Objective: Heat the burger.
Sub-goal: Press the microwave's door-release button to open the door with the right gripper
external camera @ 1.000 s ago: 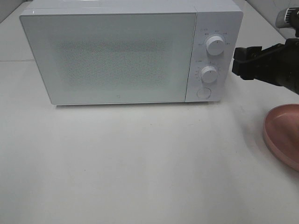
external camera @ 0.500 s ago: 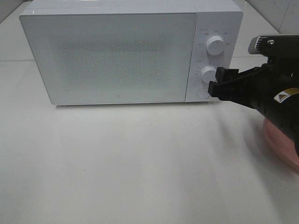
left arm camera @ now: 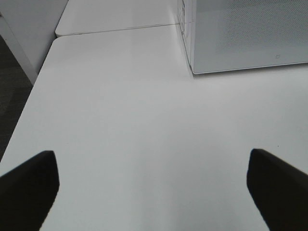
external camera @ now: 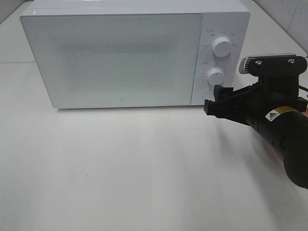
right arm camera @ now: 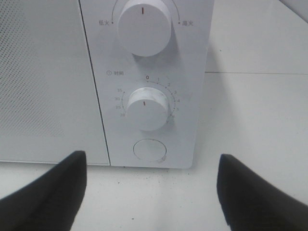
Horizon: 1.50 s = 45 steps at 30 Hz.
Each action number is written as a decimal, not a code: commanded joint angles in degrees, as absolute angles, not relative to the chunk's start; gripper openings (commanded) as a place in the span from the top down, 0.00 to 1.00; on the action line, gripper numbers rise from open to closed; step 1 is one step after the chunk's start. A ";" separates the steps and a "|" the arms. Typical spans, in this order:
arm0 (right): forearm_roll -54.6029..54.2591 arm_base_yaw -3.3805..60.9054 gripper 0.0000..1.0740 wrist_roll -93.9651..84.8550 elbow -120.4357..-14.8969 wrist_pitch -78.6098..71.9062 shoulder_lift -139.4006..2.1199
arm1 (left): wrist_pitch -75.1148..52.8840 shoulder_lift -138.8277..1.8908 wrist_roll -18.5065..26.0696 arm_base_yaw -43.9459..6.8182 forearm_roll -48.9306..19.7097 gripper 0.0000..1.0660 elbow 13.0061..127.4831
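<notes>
The burger is out of view. The white microwave (external camera: 120, 57) stands at the back of the table with its door shut. My right gripper (external camera: 213, 100) is open and empty, right in front of the control panel's lower corner, by the round button (right arm camera: 150, 150). In the right wrist view the open gripper (right arm camera: 151, 192) frames that button, with the timer knob (right arm camera: 146, 108) above it. My left gripper (left arm camera: 153, 192) is open and empty over bare table, left of the microwave (left arm camera: 240, 38). It does not show in the exterior view.
The power knob (external camera: 221, 46) and timer knob (external camera: 215, 77) sit on the panel. My right arm (external camera: 279, 125) covers the table's right side. The table's left edge (left arm camera: 29, 101) drops to a dark floor.
My right gripper has moved left and down from beside the microwave to in front of its round button. The arm now covers the pink plate.
</notes>
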<state>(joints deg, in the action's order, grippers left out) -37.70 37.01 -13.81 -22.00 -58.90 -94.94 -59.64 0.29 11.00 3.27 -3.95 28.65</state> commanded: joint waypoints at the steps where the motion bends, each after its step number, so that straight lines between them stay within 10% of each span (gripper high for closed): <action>1: -37.82 37.13 0.32 -14.09 -22.00 -59.99 -94.88 | -59.70 0.57 10.94 2.92 -4.13 0.06 28.48; 13: -37.82 37.13 0.47 9.91 -22.00 -59.42 -94.88 | -59.70 0.57 10.94 2.92 -4.13 0.06 28.48; 26: -37.18 37.13 0.97 55.00 -22.00 -55.69 -94.88 | -59.70 0.57 10.94 2.92 -4.13 0.06 28.48; 45: -34.38 37.13 1.00 72.36 -22.00 -51.85 -94.88 | -59.70 0.57 10.94 2.92 -4.13 0.06 28.48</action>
